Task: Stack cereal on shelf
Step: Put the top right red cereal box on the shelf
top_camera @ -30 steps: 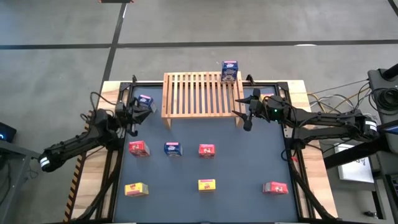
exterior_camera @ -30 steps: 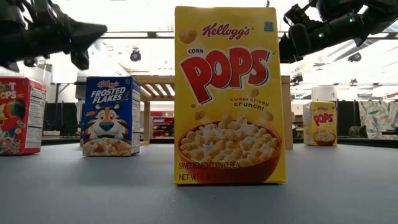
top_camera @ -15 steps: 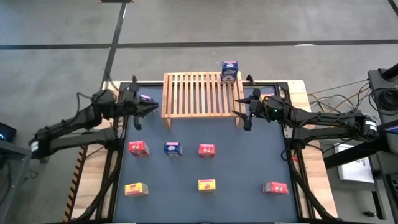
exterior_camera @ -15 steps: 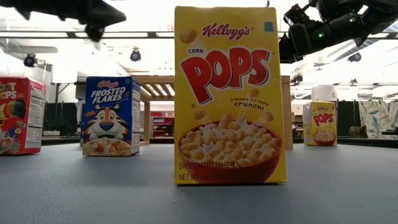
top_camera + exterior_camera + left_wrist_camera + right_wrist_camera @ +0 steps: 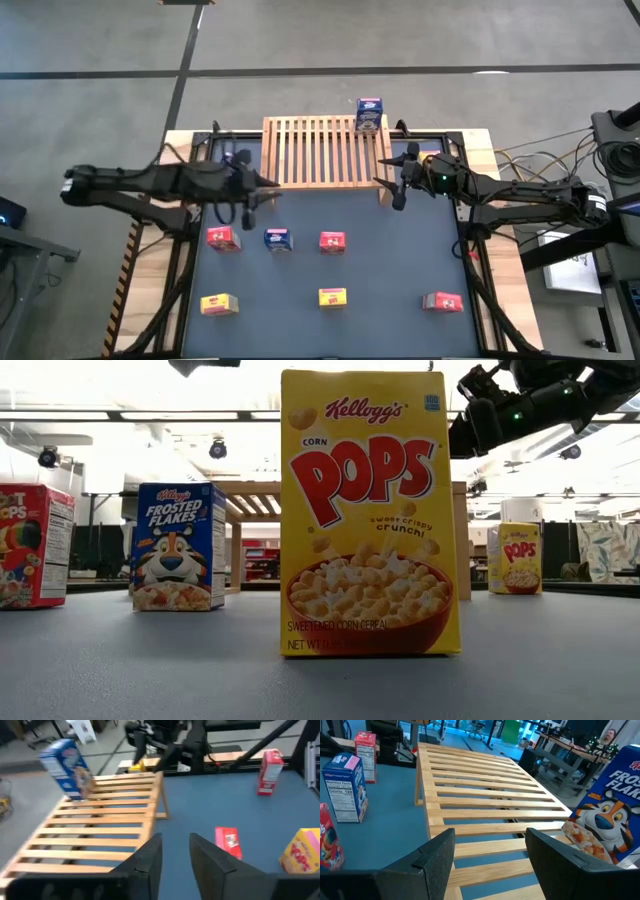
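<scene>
The wooden slatted shelf (image 5: 325,150) stands at the table's far side, with one blue cereal box (image 5: 369,115) upright on its far right corner. Red (image 5: 222,238), blue (image 5: 277,239) and red (image 5: 332,241) boxes stand in a row on the mat. Nearer me are a yellow box (image 5: 218,304), another yellow one (image 5: 332,296) and a red one (image 5: 442,301). My left gripper (image 5: 265,188) hovers open by the shelf's left front corner, holding nothing (image 5: 175,855). My right gripper (image 5: 388,183) hangs open over the shelf's right front corner (image 5: 490,855).
Another blue box (image 5: 240,157) stands left of the shelf, partly hidden by my left arm. A yellow box (image 5: 430,157) sits behind my right arm. In the low view a yellow Corn Pops box (image 5: 365,510) fills the foreground. A dark frame borders the mat.
My left arm has swung from the table's left side toward the right and slightly nearer, rising out of the low view. Its gripper now sits by the shelf's left front corner. The right arm and all boxes have kept still.
</scene>
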